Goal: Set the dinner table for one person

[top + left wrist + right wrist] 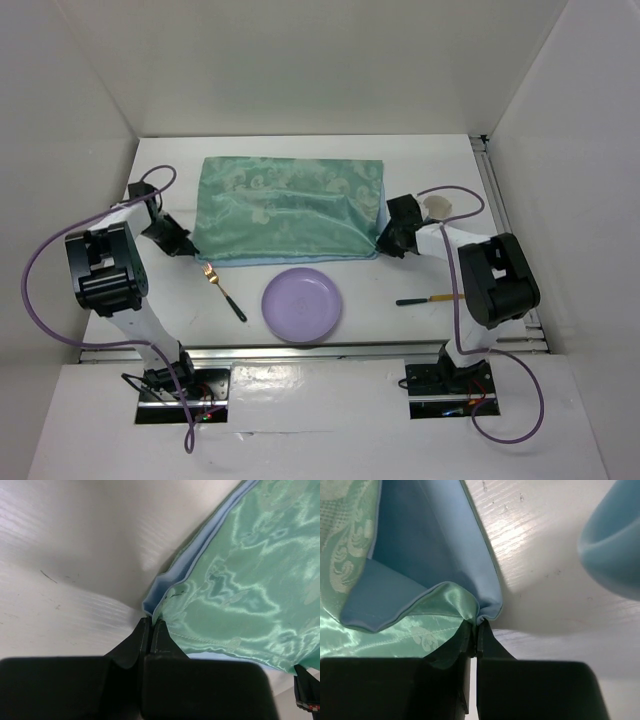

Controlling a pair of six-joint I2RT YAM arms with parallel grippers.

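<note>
The left gripper (151,623) is pinching the cloth's (290,205) near-left corner, jaws pressed together on it; the right gripper (475,626) is pinching the near-right corner likewise. The table (170,310) is filling the booth, the cloth lying across its far middle. Both should be lifting evenly and drawing it taut, I judge; plate (302,304), fork (224,290) and knife (425,299) are crowding the near edge, the cup (436,207) sitting just beside the right gripper

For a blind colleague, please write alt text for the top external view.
The left gripper and right gripper each pinch a near corner of the green cloth on the white table. Nearer lie a fork, a purple plate and another utensil.
</note>
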